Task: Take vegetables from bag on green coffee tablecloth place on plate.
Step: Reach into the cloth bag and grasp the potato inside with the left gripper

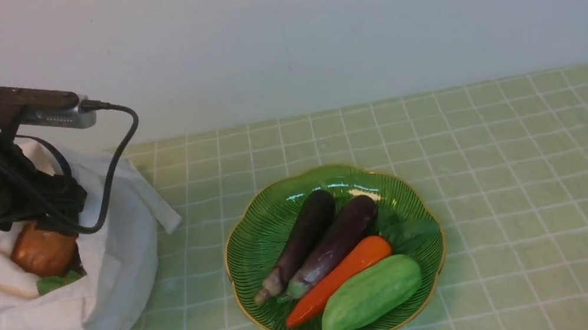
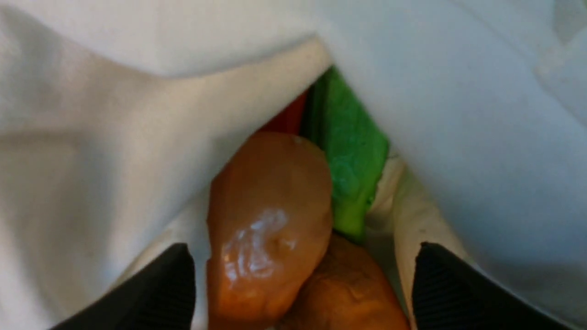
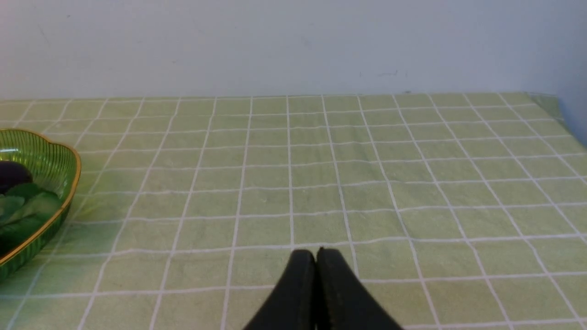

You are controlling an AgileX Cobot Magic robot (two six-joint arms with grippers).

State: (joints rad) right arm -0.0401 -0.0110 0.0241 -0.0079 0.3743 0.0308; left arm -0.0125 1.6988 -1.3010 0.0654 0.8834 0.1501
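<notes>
The white bag (image 1: 113, 261) slumps on the green coffee tablecloth (image 1: 512, 182), at 9 o'clock from the plate (image 1: 249, 238). In its mouth lies a brown potato (image 1: 42, 250), with a green leaf (image 1: 54, 283) at its 6 o'clock. The left pincer (image 2: 302, 275) is spread apart, astride the potato. The plate holds two aubergines (image 1: 337, 244), a carrot (image 1: 342, 276) and, at 5 o'clock, a green gourd (image 1: 372, 294). The right pincer (image 3: 316, 263) is pressed together above the cloth.
</notes>
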